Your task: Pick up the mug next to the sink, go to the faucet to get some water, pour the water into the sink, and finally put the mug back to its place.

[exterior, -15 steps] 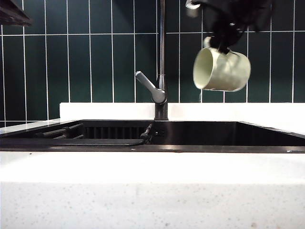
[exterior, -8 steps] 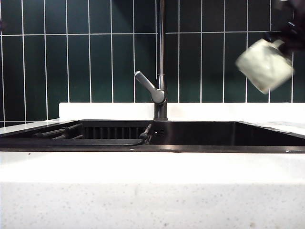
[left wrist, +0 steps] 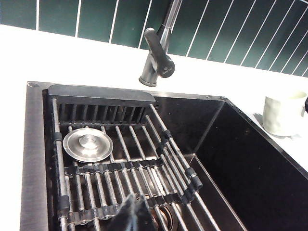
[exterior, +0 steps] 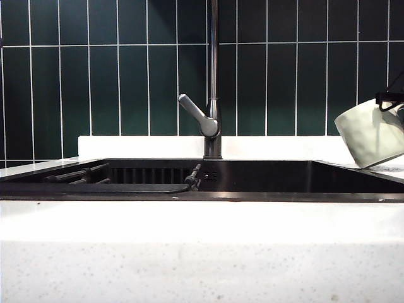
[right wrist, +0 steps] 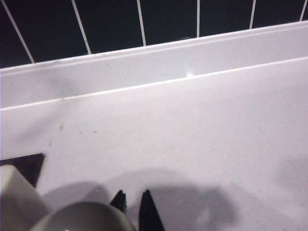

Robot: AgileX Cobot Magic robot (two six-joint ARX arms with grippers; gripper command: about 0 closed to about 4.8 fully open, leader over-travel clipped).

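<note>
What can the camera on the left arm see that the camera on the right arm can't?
Only the left wrist view shows the sink's wire rack, the round metal plug, the faucet and the shut left gripper. Only the right wrist view shows the right gripper, tips nearly together beside the mug over the bare counter. Both show the mug, white counter and dark green tiles.

Matt cream ceramic mug (exterior: pixel 372 134), glossy black sink (left wrist: pixel 250 163), brushed metal faucet (exterior: pixel 210 120), speckled white countertop (exterior: pixel 202 252).

Tilted cream mug (exterior: pixel 372 134) beside sink (exterior: pixel 265 183)
</note>
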